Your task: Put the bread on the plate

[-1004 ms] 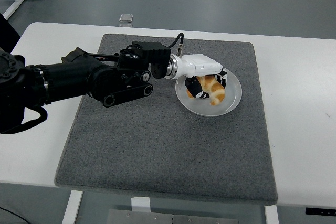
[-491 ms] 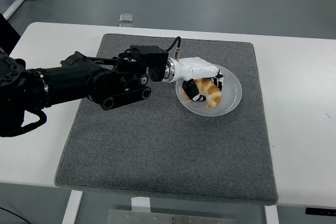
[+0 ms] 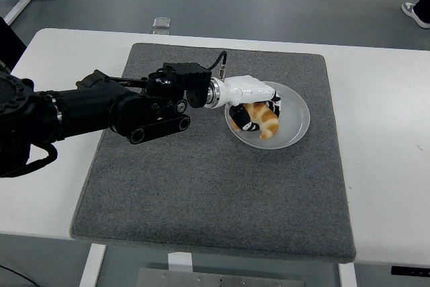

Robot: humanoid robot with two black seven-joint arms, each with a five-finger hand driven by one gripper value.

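Currently the left hand reaches over the plate, its fingers curled around the bread; the bread sits inside the plate, touching its surface; the plate rests on the right part of a grey mat; the mat lies on the white table; a shoe shows at the top right.

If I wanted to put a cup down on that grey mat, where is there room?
The grey mat is bare across its whole near half, below the left arm and the plate. The right strip beside the plate is free too. It is crowded only where the left robot hand and bread meet the plate.
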